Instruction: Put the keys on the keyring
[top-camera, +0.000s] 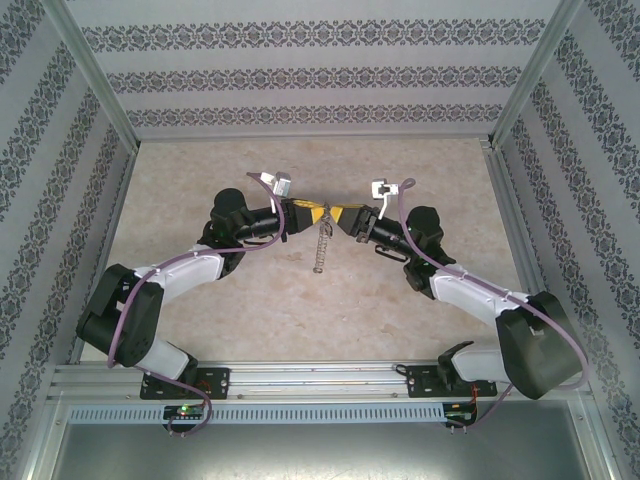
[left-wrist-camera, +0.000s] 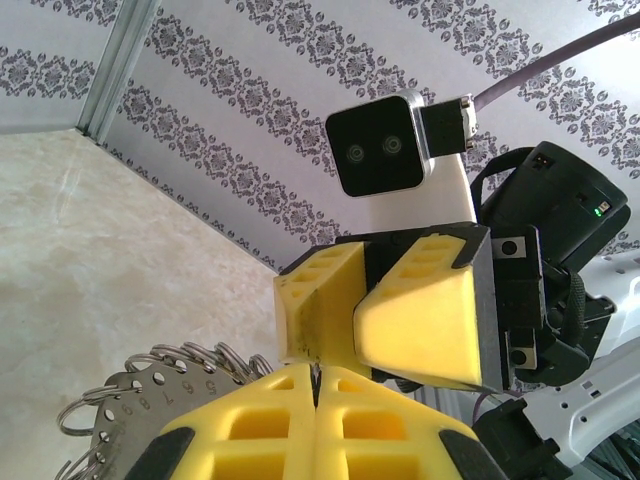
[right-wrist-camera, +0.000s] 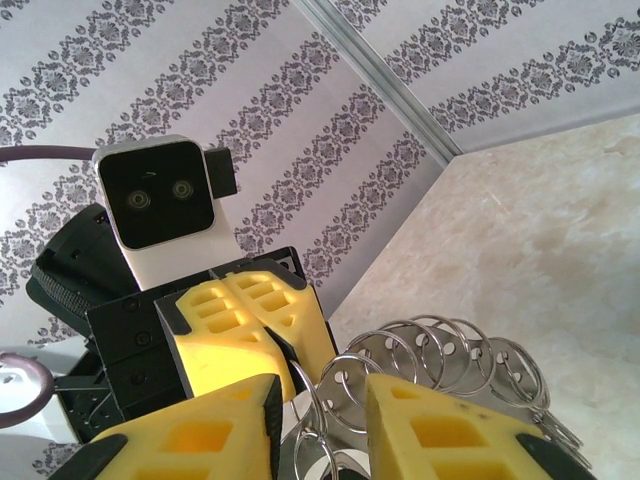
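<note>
Mid-counter: both arms reach inward, elbows bent outward, tips almost meeting. Left pincer points right, fingers pressed fully together, thin edge of keyring pinched at tips. Right pincer points left, jaws partly apart, keyring's wire loops in gap; contact unclear. Keyring sits just below meeting point, long axis running from pincers toward near edge in top view, loops and numbered tab fanned out.
</note>
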